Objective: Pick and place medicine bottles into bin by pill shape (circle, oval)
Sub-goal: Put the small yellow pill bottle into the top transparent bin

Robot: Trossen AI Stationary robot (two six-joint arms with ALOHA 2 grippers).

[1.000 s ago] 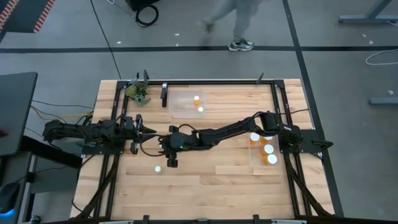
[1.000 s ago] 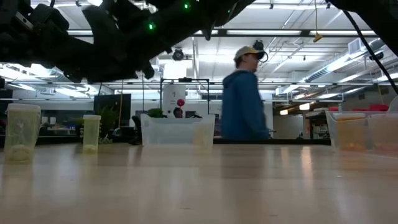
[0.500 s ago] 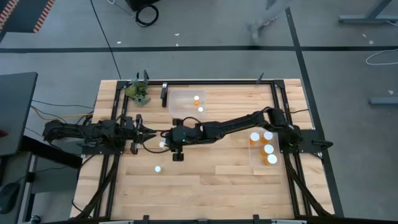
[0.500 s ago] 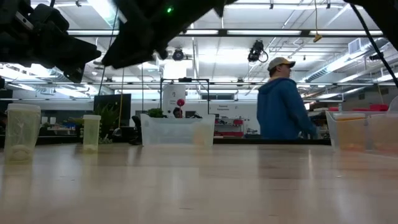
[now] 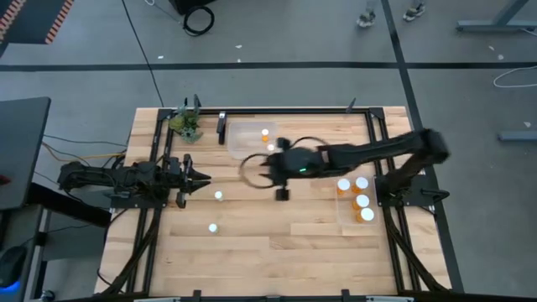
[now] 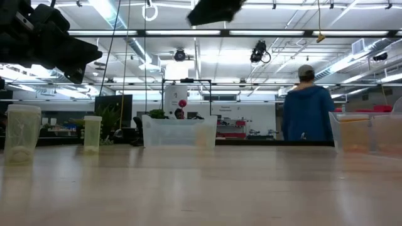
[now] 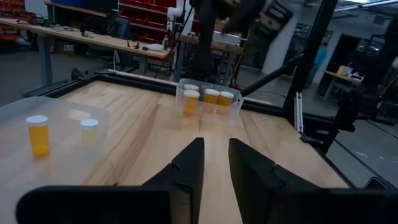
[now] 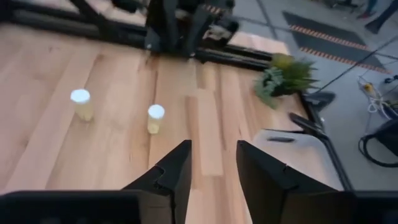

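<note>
Medicine bottles are mostly sorted: four stand in the bin (image 5: 342,220) by the right arm's base, two in the bin (image 5: 243,141) at the table's far edge, and two are loose on the bare wood. One loose bottle (image 5: 218,195) stands just in front of the left gripper (image 5: 200,178). The other loose bottle (image 5: 213,226) stands a little nearer the front edge, apart from the first. Both are upright with white caps up. The right wrist view shows them side by side ahead of the right gripper (image 5: 256,168). That gripper hangs above the table beside the far bin, well apart from both bottles, with no bottle in it. Whether it is released or clenched I cannot tell. The left gripper is partly open and empty, and its arm waits at the left side of the table. The step in hand looks like a move away from the loose bottles. The next move calls for travelling back over one loose bottle and coming down with the jaws wide enough to straddle it. It then means closing below the cap without knocking the neighbour. Which bin suits it depends on the pills inside, which are too small to read here.
</note>
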